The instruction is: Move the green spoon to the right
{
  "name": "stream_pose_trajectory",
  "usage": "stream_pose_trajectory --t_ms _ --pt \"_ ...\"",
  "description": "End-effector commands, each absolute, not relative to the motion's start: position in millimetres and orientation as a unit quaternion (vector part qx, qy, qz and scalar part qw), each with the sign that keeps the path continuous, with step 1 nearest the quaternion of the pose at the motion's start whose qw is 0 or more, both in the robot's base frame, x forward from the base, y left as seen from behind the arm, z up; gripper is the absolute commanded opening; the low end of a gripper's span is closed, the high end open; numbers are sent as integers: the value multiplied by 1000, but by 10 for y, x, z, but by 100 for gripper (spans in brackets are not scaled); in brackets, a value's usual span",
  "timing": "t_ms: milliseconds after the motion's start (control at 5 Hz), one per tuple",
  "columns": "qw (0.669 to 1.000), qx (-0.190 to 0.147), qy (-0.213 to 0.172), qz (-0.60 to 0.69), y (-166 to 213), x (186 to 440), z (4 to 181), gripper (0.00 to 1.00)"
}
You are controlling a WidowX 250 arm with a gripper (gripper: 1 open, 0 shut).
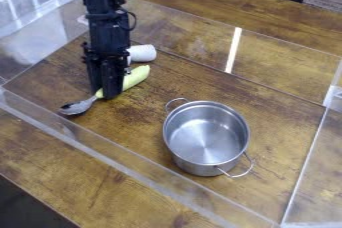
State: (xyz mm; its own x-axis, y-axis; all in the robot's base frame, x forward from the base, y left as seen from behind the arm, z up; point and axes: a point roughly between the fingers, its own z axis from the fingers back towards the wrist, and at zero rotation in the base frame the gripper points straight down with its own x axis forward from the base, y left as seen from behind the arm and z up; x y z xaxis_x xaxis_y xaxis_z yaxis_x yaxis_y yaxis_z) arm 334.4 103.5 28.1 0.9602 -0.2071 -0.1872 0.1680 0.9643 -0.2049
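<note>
Gripper: at the left of centre of the frame we saw the gripper (107, 85) pointing steeply down, its jaws drawn narrow about the handle of the green spoon (107, 84); we judged the spoon to be held.

Green spoon, place: it sat at the left of centre, low over the wooden table (201, 47), just left of and above the steel pot (207, 137) and apart from it. We could not tell whether its bowl touched the wood.

Green spoon, long axis: it ran on a diagonal, with the silver bowl toward the lower left of the frame and the yellow-green handle end toward the upper right, past the fingers.

White object: a small rounded piece (140, 52) lay just beside the arm, above the handle end; we could not tell what it was.

Risk, slip: the grip lay on the handle with the bowl hanging out to one side, so we judged that the spoon could swivel or slide in the jaws.

Risk, collision: the pot stood to the right, on the side the task names; we judged that a low carry could knock the spoon against its rim.
</note>
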Motion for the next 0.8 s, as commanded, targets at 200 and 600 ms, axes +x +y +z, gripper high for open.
stream_pose_trajectory --t_ms 200,600 --pt "985 -96 75 -124 1112 3411 440 0" --pt "979 -111 71 -156 1081 3434 409 0"
